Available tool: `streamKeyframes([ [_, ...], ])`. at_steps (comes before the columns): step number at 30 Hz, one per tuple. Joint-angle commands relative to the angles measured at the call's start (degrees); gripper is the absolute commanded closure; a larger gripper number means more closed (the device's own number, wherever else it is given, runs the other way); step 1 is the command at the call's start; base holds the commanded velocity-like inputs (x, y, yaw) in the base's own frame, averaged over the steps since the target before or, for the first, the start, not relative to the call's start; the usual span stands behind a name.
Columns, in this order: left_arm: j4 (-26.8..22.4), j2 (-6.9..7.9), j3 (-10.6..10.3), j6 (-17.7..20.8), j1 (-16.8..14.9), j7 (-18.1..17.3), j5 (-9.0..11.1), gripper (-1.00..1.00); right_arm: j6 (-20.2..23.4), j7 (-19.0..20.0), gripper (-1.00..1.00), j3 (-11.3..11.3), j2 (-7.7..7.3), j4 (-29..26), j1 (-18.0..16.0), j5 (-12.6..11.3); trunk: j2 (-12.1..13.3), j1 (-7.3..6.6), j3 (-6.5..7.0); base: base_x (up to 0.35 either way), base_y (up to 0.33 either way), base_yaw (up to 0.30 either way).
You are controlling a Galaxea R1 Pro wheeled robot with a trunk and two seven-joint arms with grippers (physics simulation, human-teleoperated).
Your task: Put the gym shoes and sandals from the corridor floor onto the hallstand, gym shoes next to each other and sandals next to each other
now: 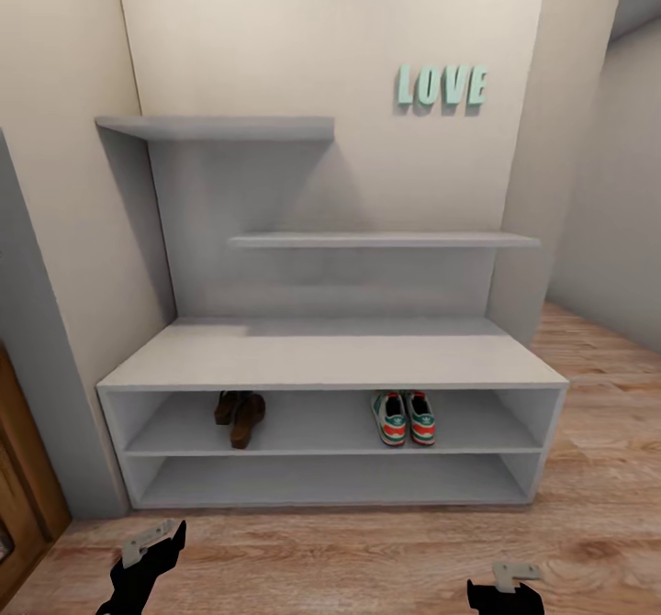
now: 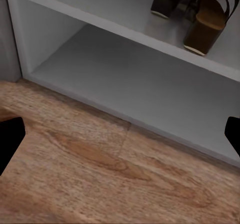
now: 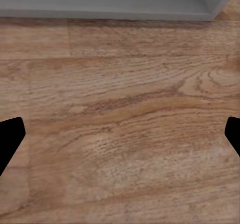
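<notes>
The hallstand (image 1: 330,358) is seen against the pale wall, with a broad flat top, two low open shelves below it and two stepped wall shelves above. On the wall above the hallstand's right half, teal block letters (image 1: 442,86) are mounted, and the word "LOVE" can be read. No other writing or brand mark can be made out.

The two gym shoes (image 1: 404,417) are found on the upper of the hallstand's two open shelves, toward its right end, side by side and touching or nearly so, their heels turned outward; white uppers with teal and red-orange trim are shown. The two sandals (image 1: 240,415) are placed on the same shelf, toward the hallstand's left half, close together, one partly behind the other. In the left wrist view the sandals (image 2: 200,13) are seen with dark straps and brown block heels, resting on that shelf; the lower shelf beneath them is bare grey.

The corridor floor (image 1: 367,551) of light brown planks is spread in front of the hallstand. The left gripper (image 1: 145,567) is held low over the floor in front of the hallstand's left end, and the right gripper (image 1: 500,589) before its right end. In both wrist views the dark fingertips are set wide apart at the frame edges, and nothing is held between them
</notes>
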Motion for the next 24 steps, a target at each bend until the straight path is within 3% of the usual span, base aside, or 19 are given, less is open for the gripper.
streamKeyframes([
  [1,0.0,0.00,0.0,0.0,0.0,0.0,0.0,-1.00,0.0,0.0,-1.00,0.0,0.00,0.0,0.0,0.0,0.4,-0.23,0.09,0.000,0.000,0.070],
  [24,0.0,0.00,0.0,0.0,0.0,0.0,0.0,-1.00,0.0,0.0,-1.00,0.0,0.01,0.0,0.0,0.0,9.6,-5.28,2.15,0.000,0.000,0.071],
])
